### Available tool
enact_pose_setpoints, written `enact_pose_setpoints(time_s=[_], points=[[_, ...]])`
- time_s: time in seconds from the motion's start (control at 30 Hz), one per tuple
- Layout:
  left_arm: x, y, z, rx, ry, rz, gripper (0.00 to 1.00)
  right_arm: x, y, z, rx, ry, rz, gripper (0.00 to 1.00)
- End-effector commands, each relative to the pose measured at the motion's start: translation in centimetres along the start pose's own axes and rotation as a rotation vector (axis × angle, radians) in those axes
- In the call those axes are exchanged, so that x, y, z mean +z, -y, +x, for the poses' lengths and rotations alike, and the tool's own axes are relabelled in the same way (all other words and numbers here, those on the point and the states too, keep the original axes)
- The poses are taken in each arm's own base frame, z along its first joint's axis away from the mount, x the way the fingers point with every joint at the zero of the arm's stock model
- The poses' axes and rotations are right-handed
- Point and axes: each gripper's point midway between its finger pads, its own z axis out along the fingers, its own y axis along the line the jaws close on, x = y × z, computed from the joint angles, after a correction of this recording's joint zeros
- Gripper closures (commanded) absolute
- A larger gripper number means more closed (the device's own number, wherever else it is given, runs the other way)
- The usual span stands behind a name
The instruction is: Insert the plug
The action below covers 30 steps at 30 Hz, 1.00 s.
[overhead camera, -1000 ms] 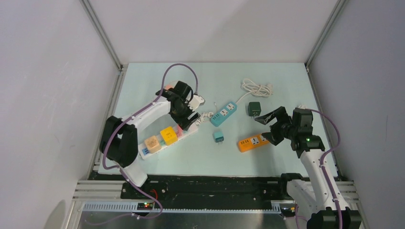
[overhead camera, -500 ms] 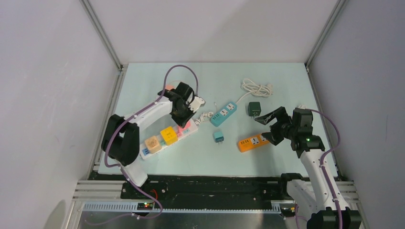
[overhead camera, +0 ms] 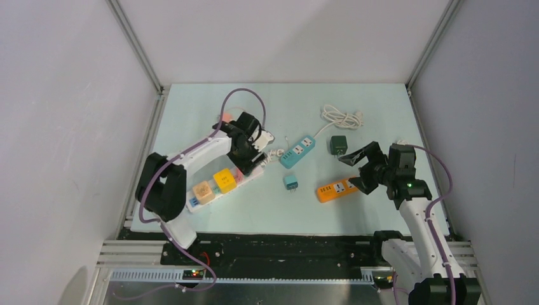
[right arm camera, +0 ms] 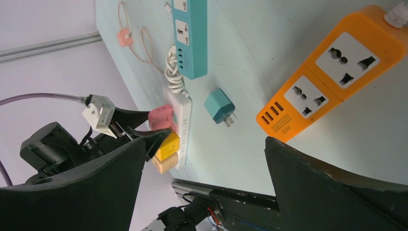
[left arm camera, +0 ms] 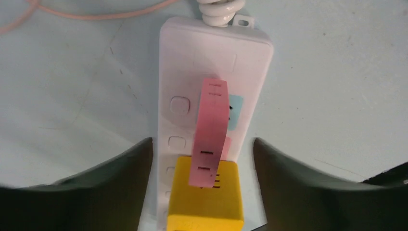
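Note:
A pink plug (left arm camera: 210, 130) stands on the white power strip (left arm camera: 183, 62), right beside a yellow plug (left arm camera: 204, 202) seated in the same strip. My left gripper (left arm camera: 203, 144) straddles the pink plug with a gap on each side; its fingers (left arm camera: 110, 183) do not touch it, so it is open. From above, the left gripper (overhead camera: 251, 147) sits over the strip's (overhead camera: 219, 189) far end. My right gripper (overhead camera: 356, 170) hangs open and empty above the right end of the orange power strip (overhead camera: 338, 189).
A beige plug (overhead camera: 203, 190) sits in the white strip near its front end. A teal power strip (overhead camera: 297, 151), a loose teal plug (overhead camera: 291, 182), a dark green plug (overhead camera: 338, 145) and a coiled white cable (overhead camera: 342, 117) lie mid-table.
The left gripper has shifted slightly to the right over the white strip, and its jaws now stand off the pink plug. The right arm has not moved.

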Motion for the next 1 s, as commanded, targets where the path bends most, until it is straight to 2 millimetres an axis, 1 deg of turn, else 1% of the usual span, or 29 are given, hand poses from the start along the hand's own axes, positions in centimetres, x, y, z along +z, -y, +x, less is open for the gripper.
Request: enact_pose_setpoints(time_s=[0.0, 0.1, 0.23, 0.33, 0.4, 0.43, 0.47, 0.5, 0.53, 0.57, 0.6, 0.63, 0.67, 0.7, 0.73, 0.77, 0.8, 0.83, 0.87, 0.9, 0.93, 0.97], points=[[0.9, -1.1, 1.4, -0.011, -0.059, -0.080, 0.03, -0.2, 0.7, -0.5, -0.038, 0.037, 0.027, 0.01], [-0.7, -2.0, -0.3, -0.002, 0.001, -0.117, 0.01, -0.4, 0.7, -0.5, -0.052, 0.040, 0.026, 0.01], [-3.3, -2.3, -2.9, 0.004, 0.105, -0.126, 0.00, -0.3, 0.9, -0.4, -0.048, 0.033, 0.034, 0.00], [-5.3, -2.2, -4.1, 0.010, 0.175, -0.129, 0.00, -0.4, 1.1, -0.3, -0.053, 0.034, 0.044, 0.01], [-6.6, -2.0, -4.5, -0.001, 0.217, -0.132, 0.00, -0.3, 1.6, -0.3, -0.059, 0.037, 0.060, 0.00], [-7.8, -2.0, -4.7, -0.007, 0.252, -0.141, 0.00, -0.3, 1.8, -0.5, -0.065, 0.045, 0.070, 0.00], [-8.5, -2.0, -4.9, -0.025, 0.276, -0.147, 0.00, -0.3, 2.2, -0.5, -0.061, 0.045, 0.088, 0.02], [-10.0, -2.1, -5.1, -0.037, 0.320, -0.170, 0.00, -0.2, 2.6, -0.7, -0.056, 0.060, 0.111, 0.04], [-10.8, -2.4, -5.4, -0.068, 0.356, -0.187, 0.00, -0.2, 3.1, -0.7, -0.051, 0.062, 0.136, 0.09], [-12.6, -2.8, -5.7, -0.086, 0.412, -0.225, 0.00, 0.0, 3.8, -0.9, -0.059, 0.078, 0.175, 0.11], [-13.5, -3.6, -5.6, -0.125, 0.435, -0.273, 0.00, 0.1, 4.3, -1.0, -0.065, 0.090, 0.199, 0.14], [-15.1, -4.0, -5.8, -0.151, 0.491, -0.311, 0.00, 0.3, 5.1, -1.2, -0.082, 0.109, 0.245, 0.15], [-16.7, -4.9, -5.4, -0.209, 0.521, -0.379, 0.00, 0.5, 5.4, -1.3, -0.092, 0.123, 0.265, 0.16], [-17.3, -5.5, -5.1, -0.265, 0.541, -0.418, 0.00, 0.8, 5.9, -1.4, -0.114, 0.139, 0.301, 0.16], [-18.7, -6.7, -4.3, -0.326, 0.559, -0.505, 0.00, 1.0, 6.2, -1.4, -0.126, 0.143, 0.318, 0.16], [-19.1, -7.4, -4.0, -0.399, 0.584, -0.538, 0.00, 1.4, 6.7, -1.4, -0.146, 0.154, 0.356, 0.15], [-20.1, -8.3, -3.2, -0.466, 0.601, -0.604, 0.00, 1.6, 6.9, -1.4, -0.156, 0.157, 0.372, 0.12], [-20.1, -8.7, -2.8, -0.599, 0.635, -0.618, 0.00, 2.1, 7.4, -1.1, -0.170, 0.154, 0.404, 0.08], [-21.1, -9.7, -1.7, -0.711, 0.663, -0.684, 0.00, 2.6, 8.0, -0.8, -0.183, 0.142, 0.435, 0.07], [-20.3, -10.0, -0.8, -0.855, 0.690, -0.672, 0.00, 2.9, 8.0, -0.6, -0.180, 0.138, 0.442, 0.05], [-20.1, -9.3, -0.9, -0.882, 0.725, -0.590, 0.00, 3.4, 8.4, -0.3, -0.178, 0.129, 0.468, 0.05], [-18.7, -9.6, -0.3, -0.943, 0.732, -0.552, 0.00, 3.6, 8.6, -0.2, -0.175, 0.126, 0.480, 0.05]])
